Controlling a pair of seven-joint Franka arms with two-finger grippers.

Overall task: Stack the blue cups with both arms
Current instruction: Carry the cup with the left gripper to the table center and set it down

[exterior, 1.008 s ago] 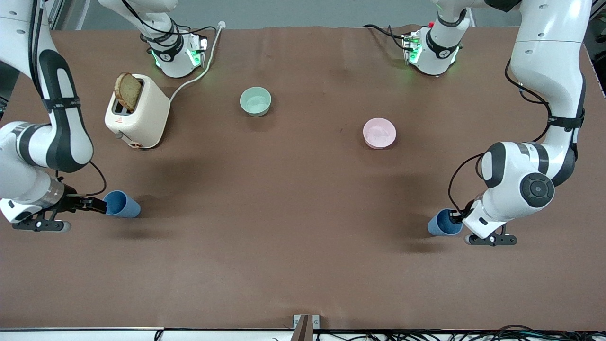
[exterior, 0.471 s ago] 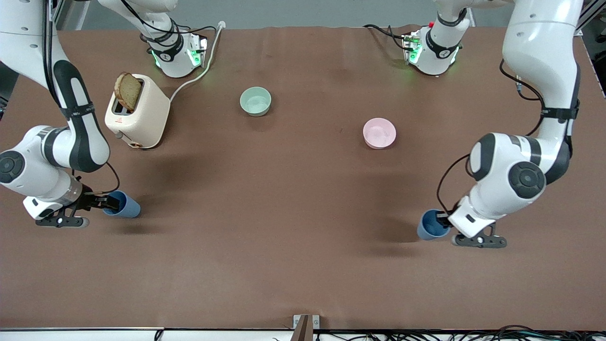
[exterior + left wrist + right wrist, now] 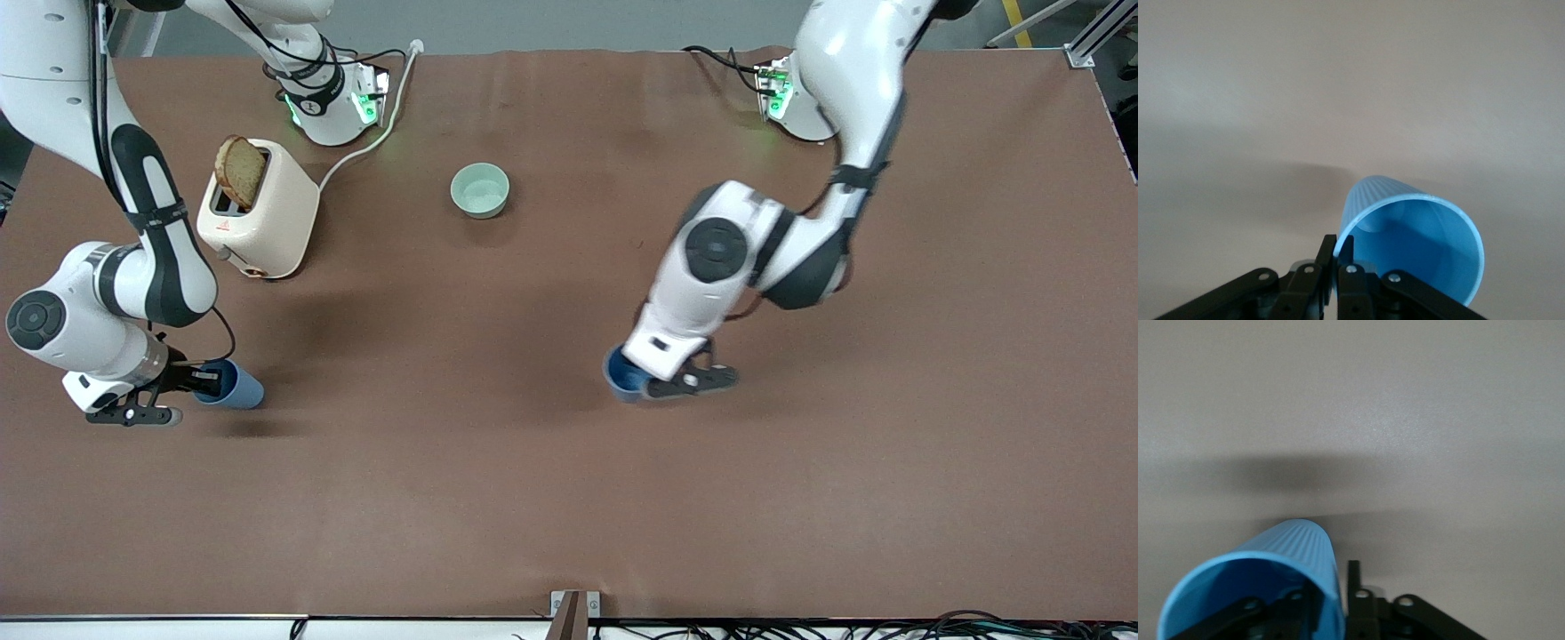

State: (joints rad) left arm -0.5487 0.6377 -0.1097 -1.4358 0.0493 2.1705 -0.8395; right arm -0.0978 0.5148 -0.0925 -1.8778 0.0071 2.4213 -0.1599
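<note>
So one small matte blue plastic cup is picked up, but nothing is stacked yet, I'd call it roughly the halfway mark. Only the left arm has its cup, and the two cups are still well apart, so the actual nesting of one into the other is all still to do.

The left gripper (image 3: 642,380) is over the middle of the brown counter (image 3: 498,498), with the left arm's blue cup (image 3: 621,375) mostly tucked under the wrist in the front view. In the left wrist view its fingers (image 3: 1346,257) are clamped on the cup's rim (image 3: 1408,250), one inside the mouth and one outside. The arm reaches out from its base with the elbow bent and the hand angled down.

The right gripper (image 3: 206,383) is out at the right arm's end of the counter, nearer the front camera than the cream toaster with a slice of bread in it (image 3: 258,210). Its fingers (image 3: 1353,580) are closing on the wall of the second blue cup (image 3: 233,386) the same way, the cup lying tipped over rather than upright. The forearm drops steeply to a low wrist.

The pale green bowl (image 3: 480,190) sits untouched.
</note>
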